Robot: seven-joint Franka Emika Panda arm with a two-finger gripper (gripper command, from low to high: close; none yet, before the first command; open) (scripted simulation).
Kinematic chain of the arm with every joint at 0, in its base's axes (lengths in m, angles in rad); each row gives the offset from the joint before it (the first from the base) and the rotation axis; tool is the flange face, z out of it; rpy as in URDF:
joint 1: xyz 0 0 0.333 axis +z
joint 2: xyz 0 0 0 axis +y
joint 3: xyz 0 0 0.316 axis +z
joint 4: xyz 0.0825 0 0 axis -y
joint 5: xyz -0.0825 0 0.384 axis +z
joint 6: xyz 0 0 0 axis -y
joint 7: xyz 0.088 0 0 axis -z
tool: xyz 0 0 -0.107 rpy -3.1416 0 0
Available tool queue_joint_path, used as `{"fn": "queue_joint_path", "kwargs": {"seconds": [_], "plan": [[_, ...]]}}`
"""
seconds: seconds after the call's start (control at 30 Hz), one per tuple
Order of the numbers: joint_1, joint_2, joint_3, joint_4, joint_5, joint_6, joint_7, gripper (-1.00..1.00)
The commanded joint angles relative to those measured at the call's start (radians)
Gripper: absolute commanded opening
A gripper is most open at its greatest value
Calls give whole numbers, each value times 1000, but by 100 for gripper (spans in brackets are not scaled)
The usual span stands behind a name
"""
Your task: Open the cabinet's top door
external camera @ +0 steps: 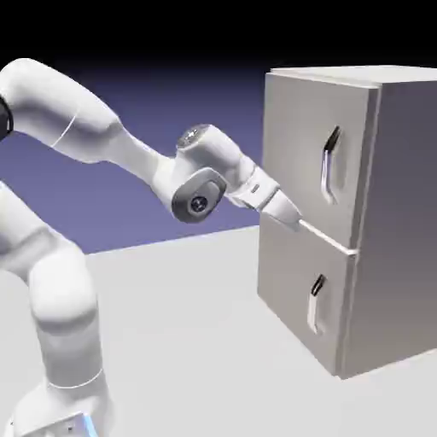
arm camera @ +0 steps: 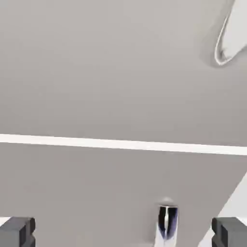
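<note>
The light-grey cabinet [external camera: 401, 213] stands at the exterior view's right. Its top door [external camera: 294, 128] is flush and carries a bent dark-and-silver handle [external camera: 330, 166]. My gripper [external camera: 288, 215] is open, close to the cabinet front at the seam between the two doors, below and left of that handle. The hand view is upright. In it the lower door [arm camera: 87, 193] fills the lower part, and its handle's end [arm camera: 167, 224] shows low between my fingertips [arm camera: 17, 231], right of the middle. My gripper [arm camera: 123, 236] holds nothing.
The lower door [external camera: 286, 286] with its white handle [external camera: 315, 305] sits under the seam. In the hand view the top door's handle [arm camera: 226, 43] appears at the top right, above the pale seam line [arm camera: 120, 144]. The cabinet rests on the grey table [external camera: 188, 341].
</note>
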Motion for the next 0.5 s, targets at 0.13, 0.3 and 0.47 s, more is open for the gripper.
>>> {"fn": "queue_joint_path", "kwargs": {"seconds": [0.13, 0.3, 0.47], "plan": [[65, -32, -72, 22, -218, -19, 166, 100], [130, -64, -144, 44, -435, -38, 331, 100], [195, -96, -216, 66, -652, -57, 497, 100]]}}
